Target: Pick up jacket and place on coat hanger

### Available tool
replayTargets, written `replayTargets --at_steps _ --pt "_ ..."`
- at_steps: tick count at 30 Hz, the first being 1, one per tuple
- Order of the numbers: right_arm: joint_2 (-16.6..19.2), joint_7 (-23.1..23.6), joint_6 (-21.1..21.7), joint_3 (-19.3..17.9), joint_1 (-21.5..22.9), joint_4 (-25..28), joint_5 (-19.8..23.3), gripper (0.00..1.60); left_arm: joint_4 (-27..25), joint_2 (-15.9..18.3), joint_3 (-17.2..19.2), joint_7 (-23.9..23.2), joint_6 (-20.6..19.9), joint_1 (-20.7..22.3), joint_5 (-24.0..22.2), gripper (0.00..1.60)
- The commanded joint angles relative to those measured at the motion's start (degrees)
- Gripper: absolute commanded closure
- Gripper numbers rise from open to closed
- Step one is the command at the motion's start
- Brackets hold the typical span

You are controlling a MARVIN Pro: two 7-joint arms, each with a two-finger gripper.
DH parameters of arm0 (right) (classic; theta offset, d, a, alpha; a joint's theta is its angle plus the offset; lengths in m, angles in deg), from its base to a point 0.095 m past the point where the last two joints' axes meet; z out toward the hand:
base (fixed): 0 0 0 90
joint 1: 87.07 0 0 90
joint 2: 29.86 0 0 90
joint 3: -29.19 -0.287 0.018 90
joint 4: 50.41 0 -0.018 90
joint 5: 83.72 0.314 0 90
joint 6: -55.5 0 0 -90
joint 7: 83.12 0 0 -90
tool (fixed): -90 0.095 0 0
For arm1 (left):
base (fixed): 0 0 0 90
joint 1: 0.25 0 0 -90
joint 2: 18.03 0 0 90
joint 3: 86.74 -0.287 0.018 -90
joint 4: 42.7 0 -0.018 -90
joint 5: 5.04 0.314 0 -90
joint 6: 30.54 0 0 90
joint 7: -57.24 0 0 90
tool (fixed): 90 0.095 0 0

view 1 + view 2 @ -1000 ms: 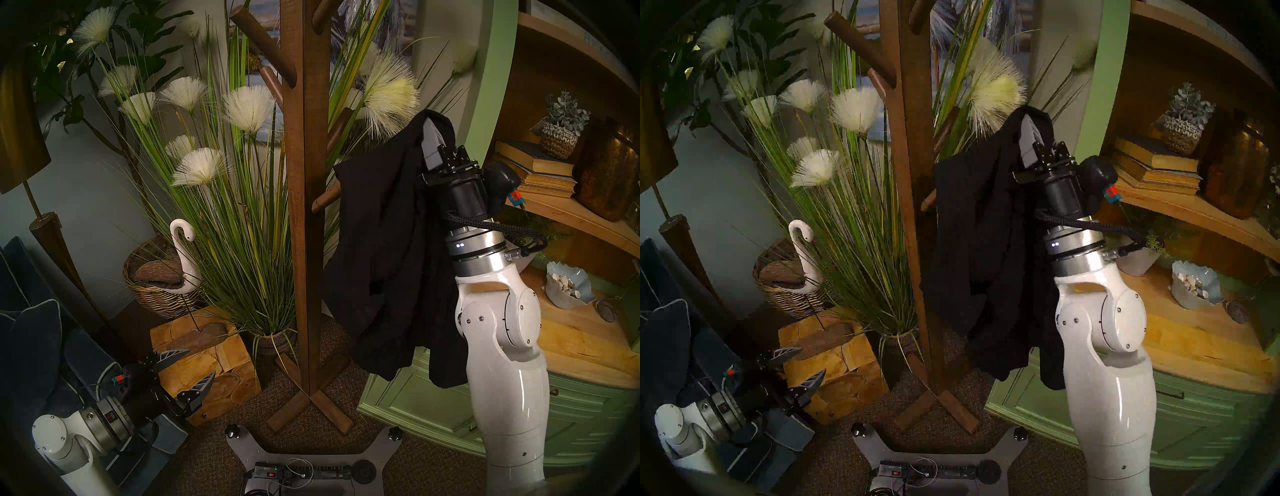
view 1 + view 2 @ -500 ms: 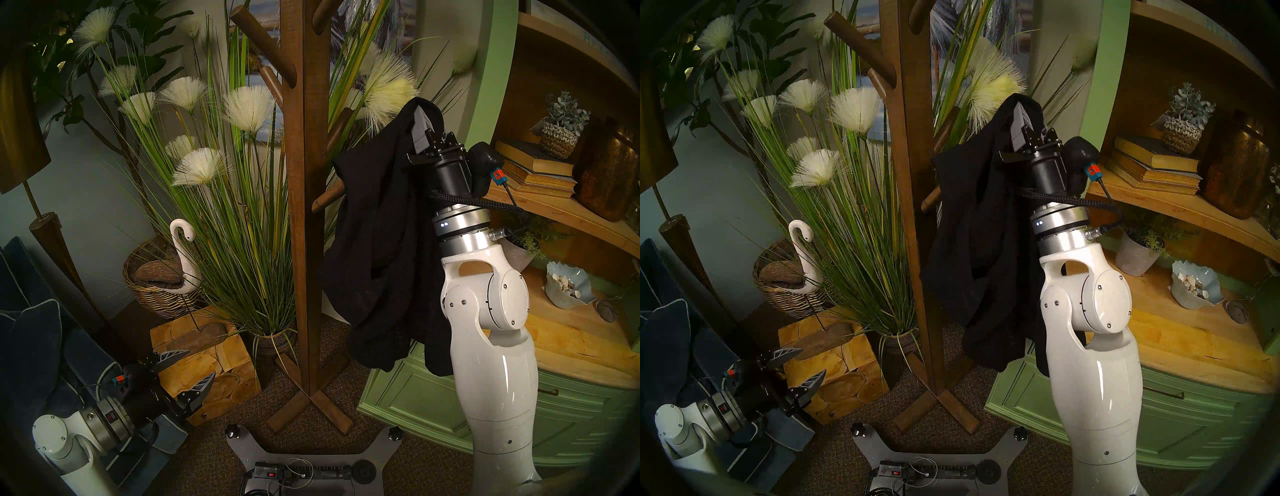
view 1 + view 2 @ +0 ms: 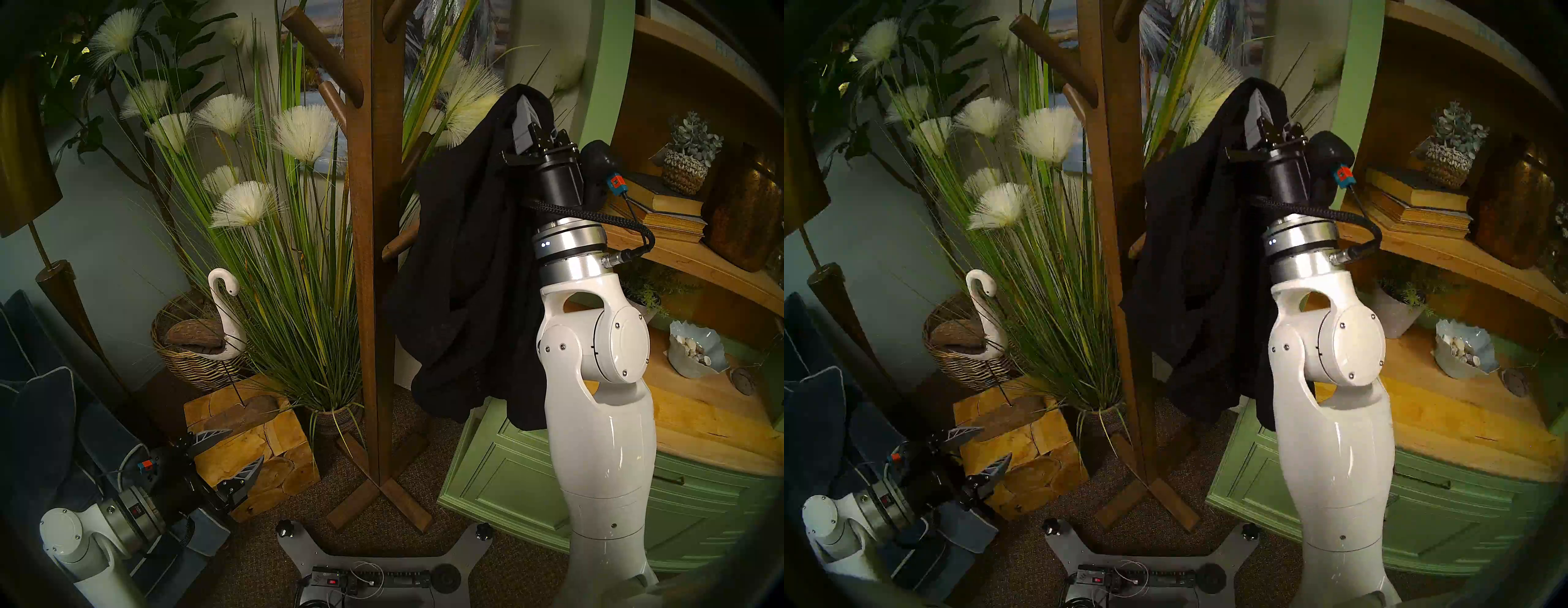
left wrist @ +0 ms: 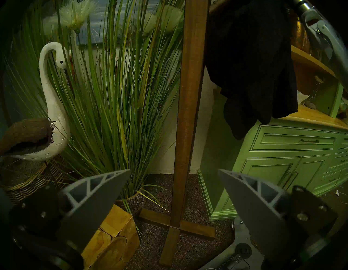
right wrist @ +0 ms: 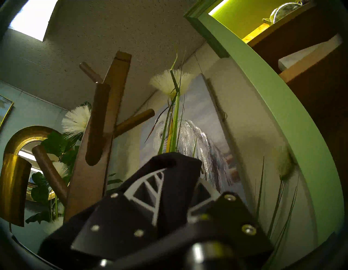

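Note:
The black jacket (image 3: 462, 263) hangs in folds from my right gripper (image 3: 526, 108), which points upward and is shut on its top edge, to the right of the wooden coat stand (image 3: 375, 237). The cloth drapes over the gripper's fingers in the right wrist view (image 5: 175, 181). The jacket hides the outer end of a low right peg (image 3: 396, 246). It shows too in the head right view (image 3: 1199, 271) and the left wrist view (image 4: 250, 62). The stand's upper pegs (image 5: 97, 124) rise left of the gripper. My left gripper (image 3: 237, 450) is open and empty, low at the left.
Tall grass with white plumes (image 3: 297, 254) stands behind the coat stand. A green cabinet with wooden shelves (image 3: 700, 424) is close on the right. A white swan figure (image 3: 225, 314), a basket, a wooden block (image 3: 250, 450) and a brass floor lamp (image 3: 25, 153) are at the left.
My right arm has risen, lifting the jacket higher beside the stand. The jacket's hem is higher, but still below the cabinet top. The left arm has not moved.

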Motion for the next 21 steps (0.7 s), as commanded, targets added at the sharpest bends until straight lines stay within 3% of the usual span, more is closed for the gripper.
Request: replayTargets --at_steps 1,2,5,9,10,12,15,19,21 --pt "-1.55 -1.03 0.16 0.98 6.34 2.08 -2.84 1.60 -1.02 0.12 -0.03 -0.02 0.05 0.24 -0.71 0.00" --pt "-1.51 -1.07 0.68 1.55 9.01 0.53 -3.43 1.60 -1.06 0.10 -0.02 -0.02 0.05 0.25 -0.75 0.00" --pt "-2.04 -0.99 0.75 2.44 7.16 1.02 -4.31 1.60 -1.15 0.10 -0.02 -0.02 0.03 0.20 -0.87 0.00" --pt "-1.30 0.54 -0.34 5.32 9.94 -2.69 -8.11 1.60 -1.35 0.01 0.02 -0.02 -0.01 0.11 -1.21 0.00" --pt "-1.78 0.73 -0.79 5.91 8.52 -2.43 -8.91 1.60 -1.40 0.00 0.02 -0.02 -0.02 0.06 -1.32 0.00" --pt "-0.84 1.26 -1.53 7.29 10.94 -5.33 -10.31 1.60 -1.48 -0.06 0.05 -0.02 -0.03 0.01 -1.50 0.00" --pt "-0.91 1.17 -2.92 8.26 9.28 -6.71 -12.10 1.60 -1.57 -0.11 0.05 -0.02 -0.04 -0.09 -1.79 0.00" --pt "0.35 0.65 -5.90 8.24 2.95 -5.96 -15.16 1.60 -1.60 -0.14 0.06 -0.02 -0.03 -0.13 -1.90 0.00" --pt "0.23 -0.04 -5.77 7.14 0.49 -4.58 -14.25 1.60 -1.59 -0.14 0.06 -0.02 -0.03 -0.11 -1.87 0.00"
